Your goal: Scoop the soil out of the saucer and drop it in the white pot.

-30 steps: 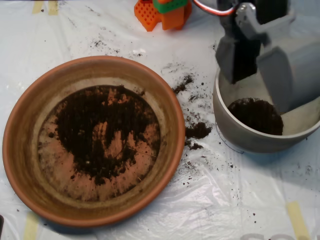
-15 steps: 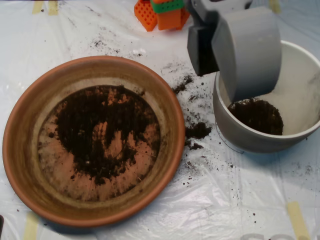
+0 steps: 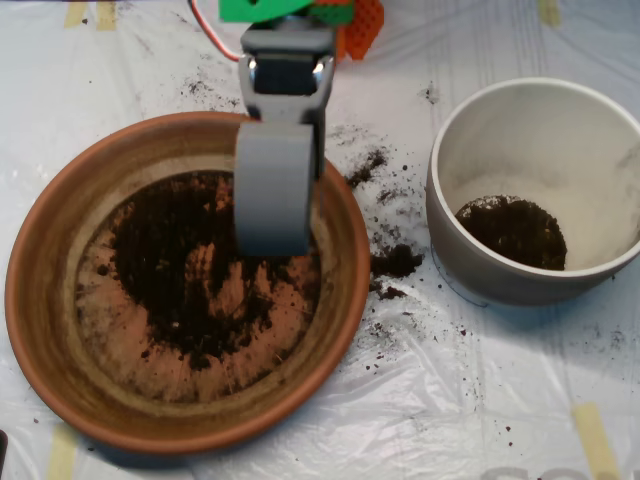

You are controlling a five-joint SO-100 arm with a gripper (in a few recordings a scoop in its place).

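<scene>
The terracotta saucer (image 3: pixel 30 320) fills the left half of the overhead view. Dark crumbly soil (image 3: pixel 165 270) lies in a broken ring on its floor, with bare clay showing in the middle. My grey scoop (image 3: pixel 273 215) hangs over the saucer's upper right part, its rounded shell pointing down at the soil's right edge. The white pot (image 3: pixel 452 255) stands to the right, apart from the saucer. A small dark heap of soil (image 3: pixel 512 232) rests in its lower left corner.
Spilled soil clumps (image 3: pixel 397 262) and crumbs lie on the plastic sheet between saucer and pot. An orange and green block (image 3: pixel 358 22) stands at the top edge behind the arm. Yellow tape strips mark the sheet at the bottom corners.
The scoop has swung left from above the white pot to above the saucer's upper right part. The heap in the pot and the soil in the saucer look unchanged.
</scene>
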